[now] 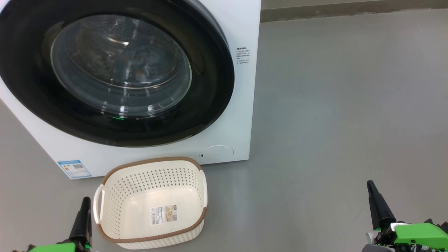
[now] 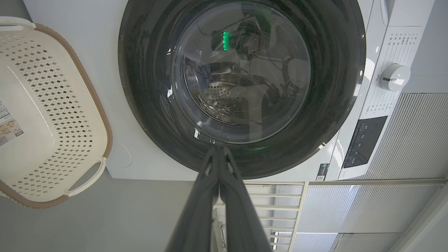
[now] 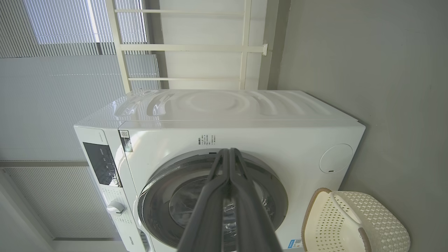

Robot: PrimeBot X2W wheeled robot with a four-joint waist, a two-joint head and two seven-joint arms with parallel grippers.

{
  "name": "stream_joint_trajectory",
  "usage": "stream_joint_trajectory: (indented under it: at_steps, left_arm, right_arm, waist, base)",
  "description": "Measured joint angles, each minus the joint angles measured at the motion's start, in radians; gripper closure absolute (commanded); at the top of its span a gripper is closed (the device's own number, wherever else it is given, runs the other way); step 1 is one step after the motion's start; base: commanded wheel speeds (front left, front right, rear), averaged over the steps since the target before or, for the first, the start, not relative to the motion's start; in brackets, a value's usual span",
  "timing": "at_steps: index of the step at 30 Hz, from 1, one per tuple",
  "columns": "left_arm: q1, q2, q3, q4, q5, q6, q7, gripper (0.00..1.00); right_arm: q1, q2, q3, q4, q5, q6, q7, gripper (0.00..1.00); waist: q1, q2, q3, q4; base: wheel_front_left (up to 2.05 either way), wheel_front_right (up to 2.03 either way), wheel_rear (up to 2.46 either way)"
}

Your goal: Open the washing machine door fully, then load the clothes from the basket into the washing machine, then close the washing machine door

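The white washing machine (image 1: 241,105) stands at the upper left of the head view, and its round black-ringed door (image 1: 213,70) lies flat against the front. Blue fabric with orange-brown spots, the clothes (image 1: 138,61), shows faintly behind the glass bowl. On the floor in front sits the cream basket (image 1: 154,164) with nothing inside but its label sticker. My left gripper (image 1: 86,201) is shut, low beside the basket's left handle. My right gripper (image 1: 371,185) is shut, far to the right over bare floor. In the wrist views, the left gripper (image 2: 219,150) and the right gripper (image 3: 229,151) point at the door (image 2: 147,87) from a distance.
Grey floor (image 1: 350,105) stretches to the right of the machine up to a wall base (image 1: 350,10). The machine's control panel with a white dial (image 2: 394,77) is above the door. Window blinds (image 3: 52,87) and a white rail frame (image 3: 189,47) stand behind it.
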Motion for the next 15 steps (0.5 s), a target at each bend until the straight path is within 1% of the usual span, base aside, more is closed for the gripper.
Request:
stream_joint_trajectory:
  at_steps: [15]
  left_arm:
    - [0.000, 0.000, 0.001, 0.000, 0.000, 0.000, 0.000, 1.00]
  right_arm:
    - [0.000, 0.001, -0.001, 0.000, 0.000, 0.000, 0.000, 1.00]
  waist:
    - [0.0000, 0.0000, 0.000, 0.000]
  base:
    - [0.00, 0.00, 0.00]
